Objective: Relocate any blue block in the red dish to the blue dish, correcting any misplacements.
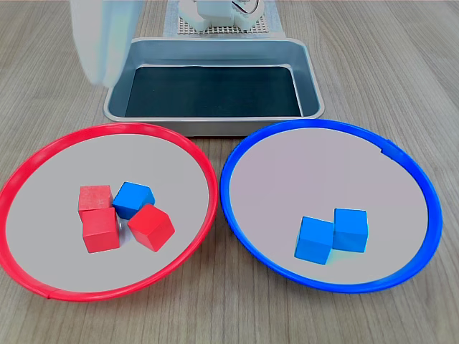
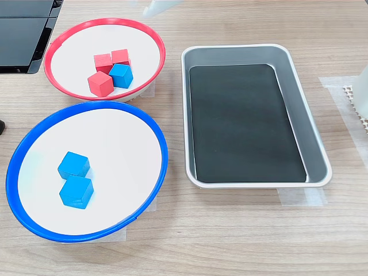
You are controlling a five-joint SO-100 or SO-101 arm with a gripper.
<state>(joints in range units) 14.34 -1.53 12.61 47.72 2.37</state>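
One blue block (image 1: 134,198) (image 2: 121,75) lies in the red dish (image 1: 122,127) (image 2: 103,22), pressed in among three red cubes (image 1: 100,229) (image 2: 100,84). The blue dish (image 1: 323,123) (image 2: 86,105) holds two more blue cubes (image 1: 314,240) (image 2: 73,165), side by side and touching. My gripper (image 1: 107,43) (image 2: 158,7) is a pale, blurred shape high above the far edge of the red dish, clear of every block. The blur hides how its jaws stand, and I see nothing in it.
A rectangular metal tray (image 1: 215,125) (image 2: 241,48) with a dark floor stands behind the dishes in the first exterior view, right of them in the second exterior view. The arm's white base (image 1: 219,14) sits behind it. A black object (image 2: 23,34) fills the second exterior view's top left.
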